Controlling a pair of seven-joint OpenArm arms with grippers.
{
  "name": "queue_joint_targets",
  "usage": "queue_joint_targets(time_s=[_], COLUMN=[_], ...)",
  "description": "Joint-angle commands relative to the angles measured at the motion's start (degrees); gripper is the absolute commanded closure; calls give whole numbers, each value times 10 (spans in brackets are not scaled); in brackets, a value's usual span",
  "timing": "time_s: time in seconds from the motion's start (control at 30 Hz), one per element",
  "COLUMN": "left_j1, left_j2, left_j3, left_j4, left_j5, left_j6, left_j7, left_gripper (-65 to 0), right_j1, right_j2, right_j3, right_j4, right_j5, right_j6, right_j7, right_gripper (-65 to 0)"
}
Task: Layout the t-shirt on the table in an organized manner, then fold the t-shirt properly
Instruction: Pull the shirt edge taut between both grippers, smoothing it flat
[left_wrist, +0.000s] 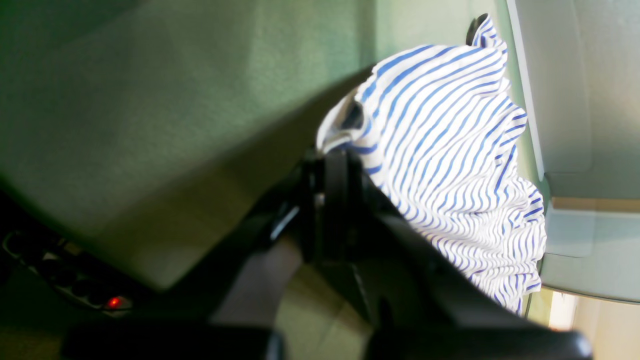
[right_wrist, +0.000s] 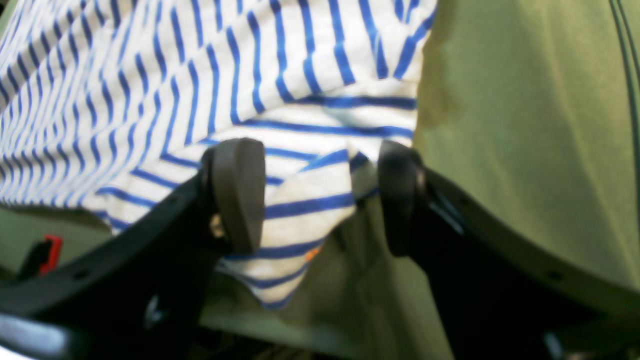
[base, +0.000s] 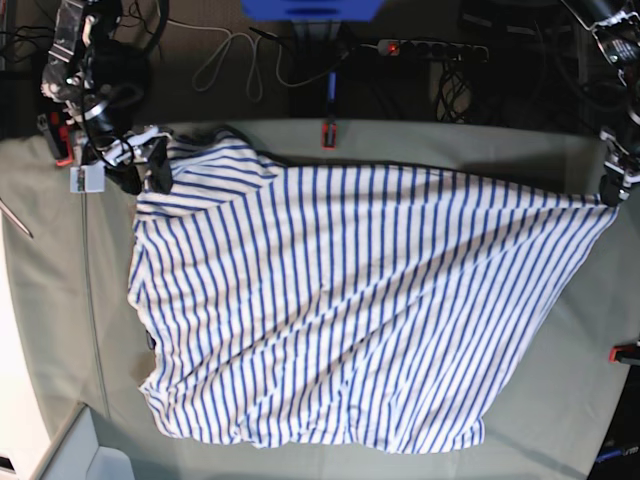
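Sprawling across most of the desk (base: 560, 420), the t-shirt (base: 350, 300) lies largely spread out, its blue stripes running askew and its lower hem rumpled near the front edge, with one corner drawn taut toward the far right of the base view. It looks thin, limp and light — cloth that will sag, stretch and wrinkle wherever it is not supported, and slide easily over the pale green cover. Good places to take hold would be hems, sleeve ends or shoulder seams, where the doubled fabric gives a firmer bite. The left tool (left_wrist: 334, 165) is pressed together on a bunched edge of the shirt, which fans away from it in tight pleats. The right tool (right_wrist: 320, 197) stands spread, its two dark pads (right_wrist: 240, 192) straddling a folded corner of fabric; one pad touches the cloth, but nothing is pinched — the corner simply lies between them. In the base view that tool sits at the shirt's upper left corner, by a small grey patch of bunched cloth. Red clamps (base: 327, 135) hold the cover at the desk's rim, and a power strip (base: 430, 48) with cables lies on the floor beyond.
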Motion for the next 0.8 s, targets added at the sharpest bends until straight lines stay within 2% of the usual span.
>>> queue_joint_targets(time_s=[0.0, 0.33, 0.37, 0.43, 0.57, 0.77], left_j1=[-5, -6, -6, -5, -5, 0], left_j2=[-11, -11, -11, -11, -11, -11], left_j3=[-2, -2, -2, -2, -2, -2], left_j4=[9, 9, 9, 9, 9, 12], left_j5=[-10, -10, -10, -10, -10, -10], left_j6=[-4, -4, -4, -4, -4, -4], left_j7=[-8, -8, -8, -8, -8, -8], left_gripper=[-2, -2, -2, -2, -2, -2], right_j1=[4, -18, -23, -32, -43, -94], right_j2=[4, 6, 6, 5, 6, 5], right_j3=[2, 1, 1, 1, 5, 32], right_j4=[7, -46, -43, -42, -39, 55], right_j5=[10, 10, 10, 10, 10, 13], right_j6=[0, 0, 0, 0, 0, 0], right_j7=[8, 10, 10, 10, 8, 11], right_gripper=[-368, -360, -344, -265, 0, 0])
